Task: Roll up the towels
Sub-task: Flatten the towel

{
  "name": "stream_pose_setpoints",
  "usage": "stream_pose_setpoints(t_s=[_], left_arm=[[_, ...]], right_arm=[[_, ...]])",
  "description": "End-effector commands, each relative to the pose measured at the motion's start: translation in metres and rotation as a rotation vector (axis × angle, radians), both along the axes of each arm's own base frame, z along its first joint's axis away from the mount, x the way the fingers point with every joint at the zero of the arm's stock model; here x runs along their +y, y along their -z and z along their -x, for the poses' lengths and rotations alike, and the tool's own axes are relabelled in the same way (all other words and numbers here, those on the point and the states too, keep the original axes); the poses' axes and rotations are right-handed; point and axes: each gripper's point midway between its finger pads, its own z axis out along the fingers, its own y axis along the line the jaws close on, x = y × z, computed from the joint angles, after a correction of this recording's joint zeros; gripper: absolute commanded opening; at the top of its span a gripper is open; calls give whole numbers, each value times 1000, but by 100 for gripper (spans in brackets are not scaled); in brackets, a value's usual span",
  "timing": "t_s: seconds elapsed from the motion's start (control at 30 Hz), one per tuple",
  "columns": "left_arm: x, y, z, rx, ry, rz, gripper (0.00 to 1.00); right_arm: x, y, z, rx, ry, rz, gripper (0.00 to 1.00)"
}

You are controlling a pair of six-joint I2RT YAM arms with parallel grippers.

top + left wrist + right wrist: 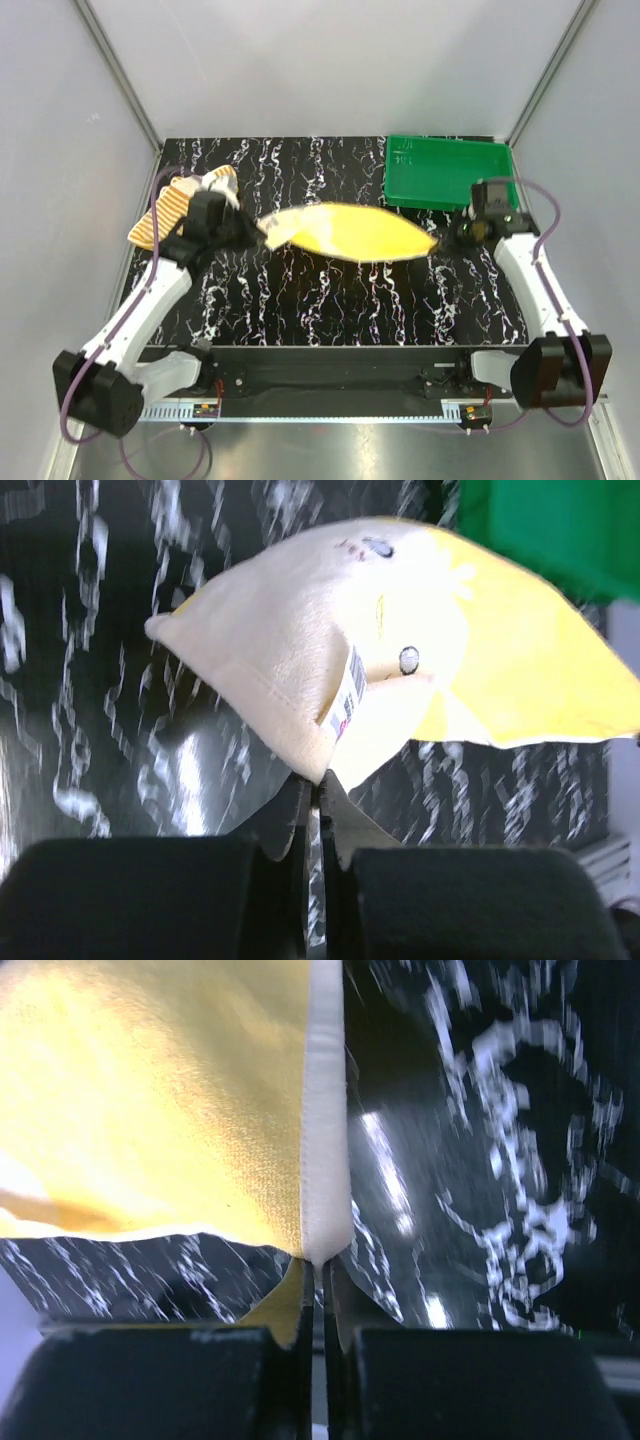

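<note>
Leaving table's [330, 300] near half open; pinching yellow towel [350, 232] by opposite ends, left gripper [252, 228] and right gripper [447, 238] both clamping its hems, stretching it mid-table; farther back, crowding striped towel [165, 212] at left edge, skirting green tray [400, 190] far right.

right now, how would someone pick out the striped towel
Start at the black marbled table. At its far left edge lies the striped towel. Thin orange and cream stripes set it apart from the yellow towel mid-table.
</note>
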Motion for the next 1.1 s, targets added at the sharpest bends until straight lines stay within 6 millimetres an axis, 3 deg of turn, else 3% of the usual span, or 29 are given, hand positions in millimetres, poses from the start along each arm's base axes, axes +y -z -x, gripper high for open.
stream_pose_setpoints(t_s=[0.0,0.03,0.07,0.1,0.13,0.17,0.2,0.27,0.4,0.47,0.73,0.8,0.9,0.93,1.07], left_arm=[[0,64,43,110,28,50,7],[3,81,54,150,14,54,9],[5,92,63,184,-5,69,12],[6,97,71,190,-11,82,17],[11,118,85,243,-23,77,42],[13,123,91,266,-41,85,56],[15,123,95,262,-48,92,63],[17,124,101,276,-57,99,81],[21,107,99,245,-80,94,87],[24,102,95,239,-94,75,87],[34,120,96,325,-170,28,82],[42,134,107,374,-226,16,80],[48,148,122,418,-292,32,76],[50,161,132,451,-304,33,73],[46,174,146,480,-349,50,66]], right_arm=[[15,36,44,115,-5,-93,0],[17,37,51,104,-7,-111,0],[21,51,64,147,-11,-134,5],[21,53,68,154,5,-144,19],[24,49,72,159,22,-163,42],[24,44,72,155,33,-174,56],[27,39,71,149,50,-199,99],[29,27,69,110,55,-216,100],[28,20,61,76,64,-213,100],[31,24,57,96,54,-225,100],[23,52,34,145,47,-157,100],[18,59,36,168,72,-128,100],[24,70,42,178,76,-143,100],[26,74,45,181,76,-139,100],[32,81,46,187,57,-102,100]])
